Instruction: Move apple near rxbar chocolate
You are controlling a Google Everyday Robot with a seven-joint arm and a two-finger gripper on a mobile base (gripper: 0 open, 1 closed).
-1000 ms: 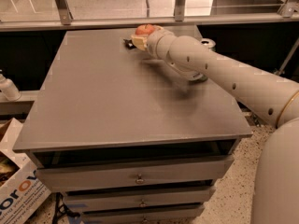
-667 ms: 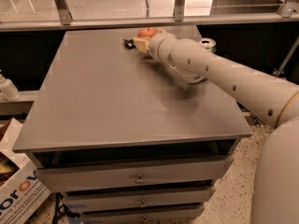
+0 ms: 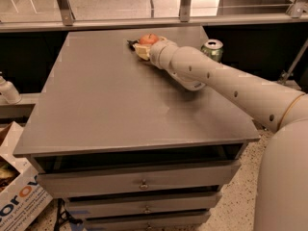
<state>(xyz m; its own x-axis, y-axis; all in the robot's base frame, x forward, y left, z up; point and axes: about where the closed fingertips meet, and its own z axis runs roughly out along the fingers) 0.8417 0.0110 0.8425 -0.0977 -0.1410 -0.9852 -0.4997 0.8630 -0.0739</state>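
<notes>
The red-orange apple [image 3: 149,38] is at the far middle of the grey table top [image 3: 106,105], right at the tip of my gripper [image 3: 142,50]. A small dark object [image 3: 131,44], apparently the rxbar chocolate, lies just left of the gripper and the apple; most of it is hidden. My arm [image 3: 226,83] reaches in from the right across the table's back right part. I cannot tell whether the apple rests on the table or is held.
A green soda can [image 3: 212,49] stands at the table's back right edge, behind my arm. Drawers [image 3: 142,182] sit below the table top. A white bottle [image 3: 7,91] and a cardboard box [image 3: 14,201] are on the left, off the table.
Almost nothing has changed. The gripper and the apple sit slightly lower, closer to the table top, at the same far spot.
</notes>
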